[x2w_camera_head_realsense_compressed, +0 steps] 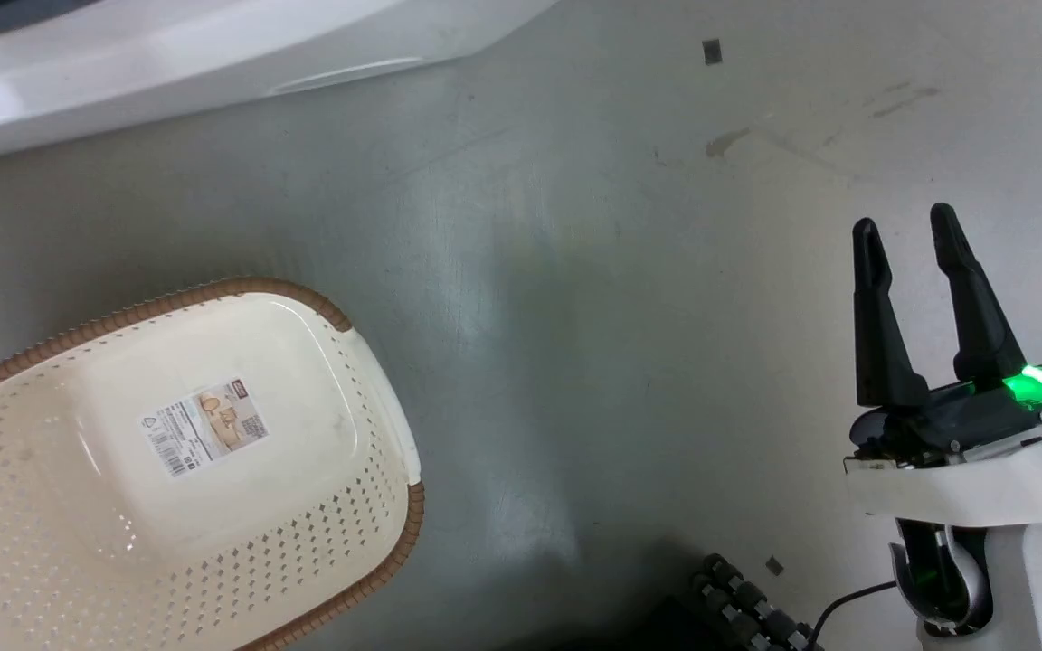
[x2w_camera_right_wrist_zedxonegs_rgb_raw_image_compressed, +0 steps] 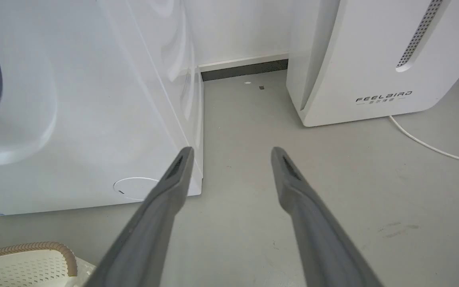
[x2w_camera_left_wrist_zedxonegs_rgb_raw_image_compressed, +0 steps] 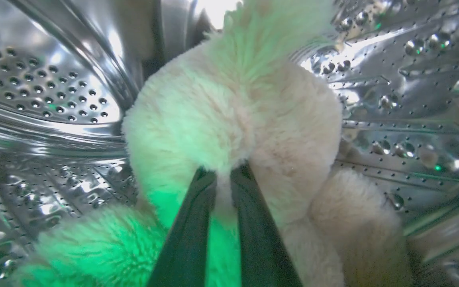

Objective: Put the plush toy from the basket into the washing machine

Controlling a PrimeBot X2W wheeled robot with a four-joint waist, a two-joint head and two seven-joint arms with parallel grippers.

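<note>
The fluffy beige plush toy (x2w_camera_left_wrist_zedxonegs_rgb_raw_image_compressed: 233, 115) hangs inside the shiny perforated steel drum of the washing machine (x2w_camera_left_wrist_zedxonegs_rgb_raw_image_compressed: 46, 91), a fold of its fur pinched in my left gripper (x2w_camera_left_wrist_zedxonegs_rgb_raw_image_compressed: 223, 173), which is shut on it. The washing machine's white front (x2w_camera_right_wrist_zedxonegs_rgb_raw_image_compressed: 86, 119) stands left in the right wrist view, and its lower edge (x2w_camera_head_realsense_compressed: 168, 63) runs along the top of the head view. The cream basket (x2w_camera_head_realsense_compressed: 168, 470) with its brown rim sits on the floor at lower left, holding nothing but its label; a corner of the basket (x2w_camera_right_wrist_zedxonegs_rgb_raw_image_compressed: 26, 263) also shows from the right wrist. My right gripper (x2w_camera_head_realsense_compressed: 905, 231) hovers open over bare floor.
A white FEELBIRD appliance (x2w_camera_right_wrist_zedxonegs_rgb_raw_image_compressed: 373, 59) stands at the right of the right wrist view, with a white cable (x2w_camera_right_wrist_zedxonegs_rgb_raw_image_compressed: 428, 147) trailing on the floor beside it. Grey floor (x2w_camera_head_realsense_compressed: 620, 316) spreads between basket and right gripper. A dark ribbed hose (x2w_camera_head_realsense_compressed: 747, 606) lies at the bottom edge.
</note>
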